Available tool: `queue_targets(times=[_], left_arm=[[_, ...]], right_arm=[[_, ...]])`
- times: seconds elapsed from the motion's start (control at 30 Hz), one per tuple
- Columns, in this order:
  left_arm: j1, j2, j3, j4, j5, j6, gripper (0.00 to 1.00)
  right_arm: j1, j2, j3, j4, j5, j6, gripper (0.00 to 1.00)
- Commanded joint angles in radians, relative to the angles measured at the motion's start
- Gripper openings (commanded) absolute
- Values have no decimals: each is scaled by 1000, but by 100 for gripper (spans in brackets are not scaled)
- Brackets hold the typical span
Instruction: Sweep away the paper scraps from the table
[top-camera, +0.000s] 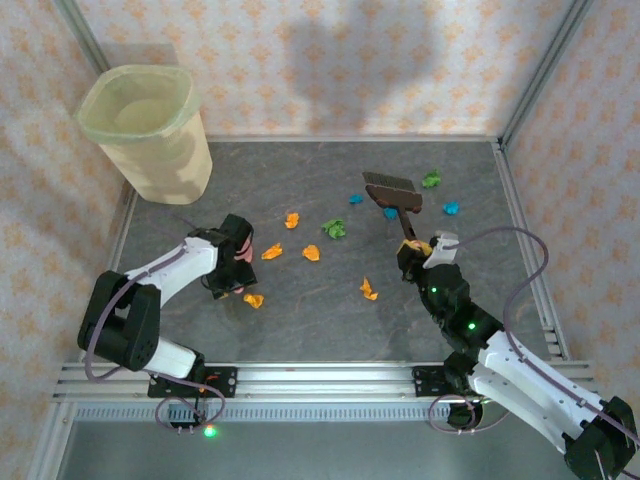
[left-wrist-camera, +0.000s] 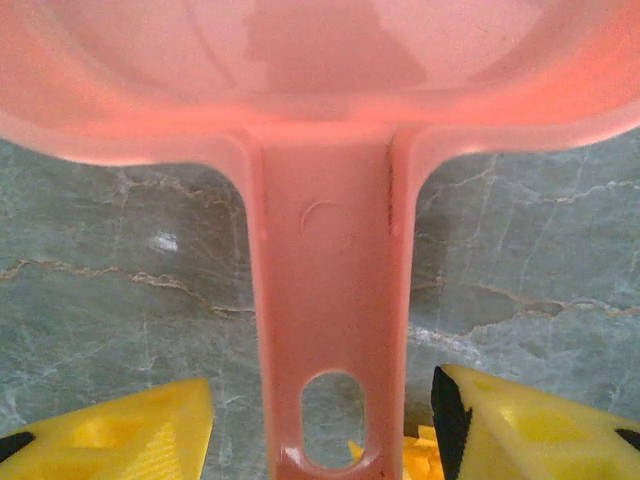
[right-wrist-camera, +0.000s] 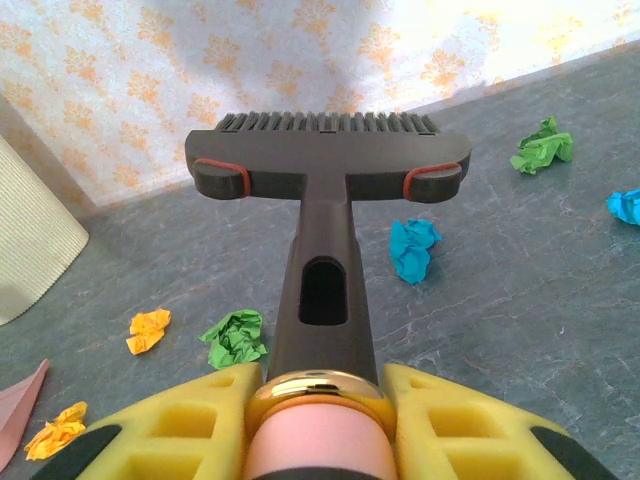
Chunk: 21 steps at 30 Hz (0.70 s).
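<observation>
Several paper scraps lie across the middle of the table (top-camera: 300, 330): orange wads (top-camera: 271, 252), a green one (top-camera: 334, 228) and teal-blue ones (top-camera: 451, 208). My left gripper (top-camera: 237, 264) is open at the left. Its yellow fingers (left-wrist-camera: 150, 430) straddle the pink dustpan's handle (left-wrist-camera: 330, 300) with a gap on each side. An orange scrap (left-wrist-camera: 422, 458) lies just under that handle. My right gripper (top-camera: 415, 250) is shut on the brush's pink handle (right-wrist-camera: 320, 440). The dark brush head (right-wrist-camera: 328, 155) hovers over the table between a green scrap (right-wrist-camera: 236, 337) and a blue scrap (right-wrist-camera: 412, 248).
A pale waste bin (top-camera: 150, 125) stands at the back left corner. Aluminium rails (top-camera: 520, 240) border the table, and patterned walls close it in on three sides. The dustpan's edge (right-wrist-camera: 20, 405) shows at the left of the right wrist view.
</observation>
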Motion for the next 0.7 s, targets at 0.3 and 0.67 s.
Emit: queue_targets(times=[0.3,0.67], left_arm=[[-14,5,18,-1,-89,-52,40],[-14,3,42,-13,-91,-62,4]], right_arm=[[0,-6,-9,75,7,-13,0],[0,-2,-10,78,11,-10,0]])
